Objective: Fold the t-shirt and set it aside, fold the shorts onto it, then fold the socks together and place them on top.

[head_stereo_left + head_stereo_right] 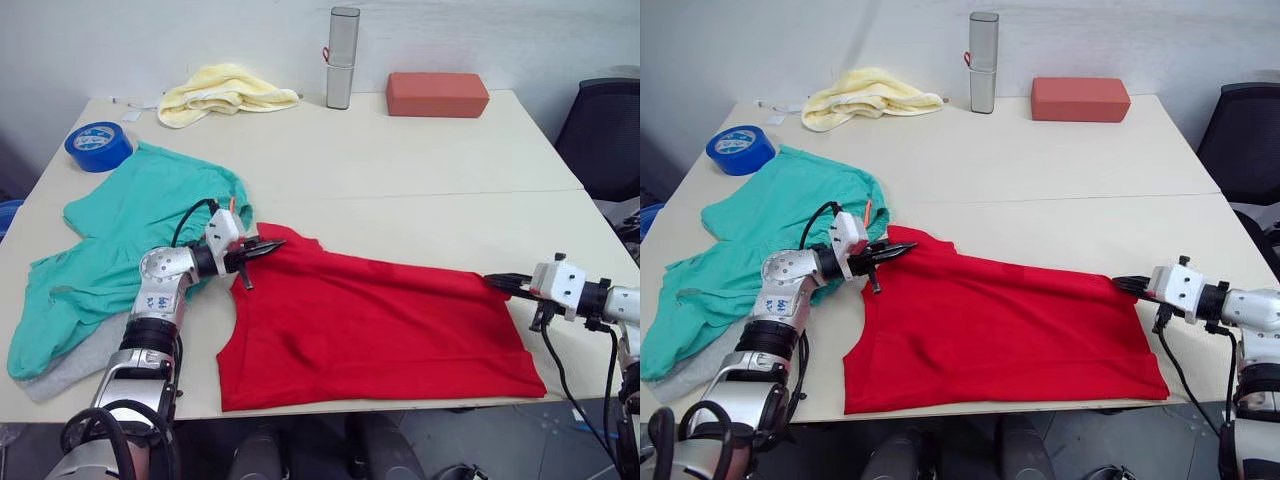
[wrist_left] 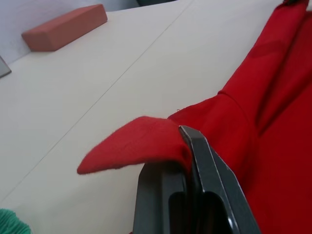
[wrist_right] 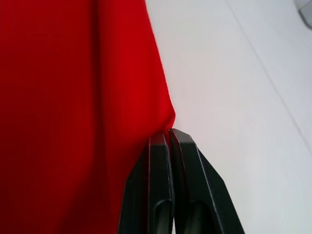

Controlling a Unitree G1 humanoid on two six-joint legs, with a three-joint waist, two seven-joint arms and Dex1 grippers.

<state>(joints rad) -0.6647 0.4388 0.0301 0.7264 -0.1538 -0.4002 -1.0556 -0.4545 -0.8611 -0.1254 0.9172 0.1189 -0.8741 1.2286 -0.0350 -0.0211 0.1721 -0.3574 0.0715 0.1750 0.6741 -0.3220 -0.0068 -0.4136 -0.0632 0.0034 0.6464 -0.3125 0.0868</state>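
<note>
The red t-shirt (image 1: 370, 325) lies spread across the front of the table. My left gripper (image 1: 268, 246) is shut on its far left corner, and the cloth folds over the fingers (image 2: 202, 161) in the left wrist view. At the shirt's far right corner my right gripper (image 1: 497, 284) is shut on the fabric edge, fingers (image 3: 168, 161) pinched together on the t-shirt (image 3: 73, 107). The teal-green shorts (image 1: 130, 235) lie at the left with an orange drawstring (image 1: 232, 204) showing. A grey sock (image 1: 75, 365) pokes out from under the shorts near the front edge.
A blue tape roll (image 1: 98, 146) sits at the far left. A pale yellow towel (image 1: 222, 92), a silver cylinder (image 1: 342, 58) and a red-brown block (image 1: 437, 94) line the back of the table (image 1: 420, 190). A black chair (image 1: 605, 135) stands at the right.
</note>
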